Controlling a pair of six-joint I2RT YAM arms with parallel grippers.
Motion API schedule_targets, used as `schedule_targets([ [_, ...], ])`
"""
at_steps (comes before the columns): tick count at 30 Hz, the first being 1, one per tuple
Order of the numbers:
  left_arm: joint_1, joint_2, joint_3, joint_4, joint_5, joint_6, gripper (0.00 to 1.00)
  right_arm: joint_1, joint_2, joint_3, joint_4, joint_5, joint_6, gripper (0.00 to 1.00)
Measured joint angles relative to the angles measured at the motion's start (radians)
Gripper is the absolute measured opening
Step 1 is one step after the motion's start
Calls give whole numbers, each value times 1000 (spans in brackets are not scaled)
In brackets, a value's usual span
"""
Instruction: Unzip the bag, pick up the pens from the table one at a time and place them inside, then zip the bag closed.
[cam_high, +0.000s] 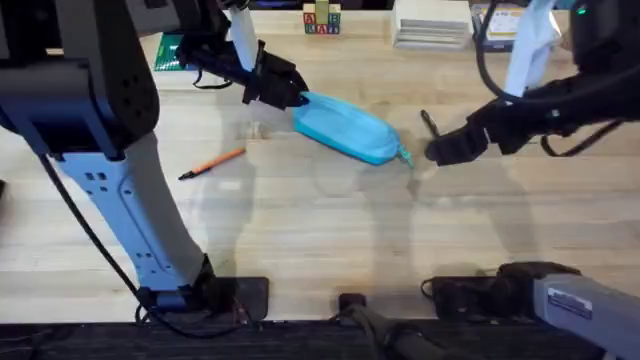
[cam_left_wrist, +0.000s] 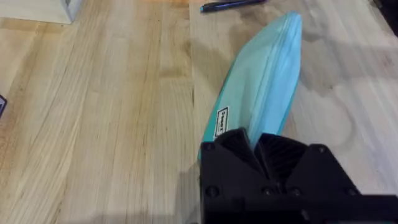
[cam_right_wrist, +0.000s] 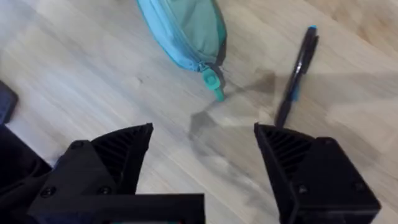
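Pale wood planks make up the surface (cam_high: 330, 230). The light blue bag (cam_high: 345, 128) lies zipped near its centre, the left gripper (cam_high: 283, 90) with fingers clamped on the bag's ten o'clock end. The right gripper (cam_high: 445, 150), fingers apart, hovers at its three o'clock. The black pen (cam_high: 429, 123) lies beside it; the orange pen (cam_high: 212, 163) at eight o'clock.

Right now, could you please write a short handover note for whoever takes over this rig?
Left gripper: shut on the end of the light blue pencil pouch away from the pull.
Right gripper: open, empty, hovering near the teal zipper pull.
Orange pen and black pen lie on the table, outside the pouch.
Done: pouch held.
Left: unzip, load both pens, zip closed.
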Motion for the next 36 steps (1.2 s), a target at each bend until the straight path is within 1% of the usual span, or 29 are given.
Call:
schedule_targets([
  [2,0,0,0,0,0,0,42,0,34,0,0,-17,-23,997],
  [3,0,0,0,0,0,0,42,0,88,0,3,-33,-63,997],
  [4,0,0,0,0,0,0,42,0,107,0,6,-37,-75,997],
  [12,0,0,0,0,0,0,42,0,250,0,71,-52,-114,997],
  [13,0,0,0,0,0,0,42,0,290,0,93,-77,-128,997],
  [25,0,0,0,0,0,0,42,32,416,2,177,-106,-213,996],
  [36,0,0,0,0,0,0,42,51,432,2,247,-109,-227,997],
])
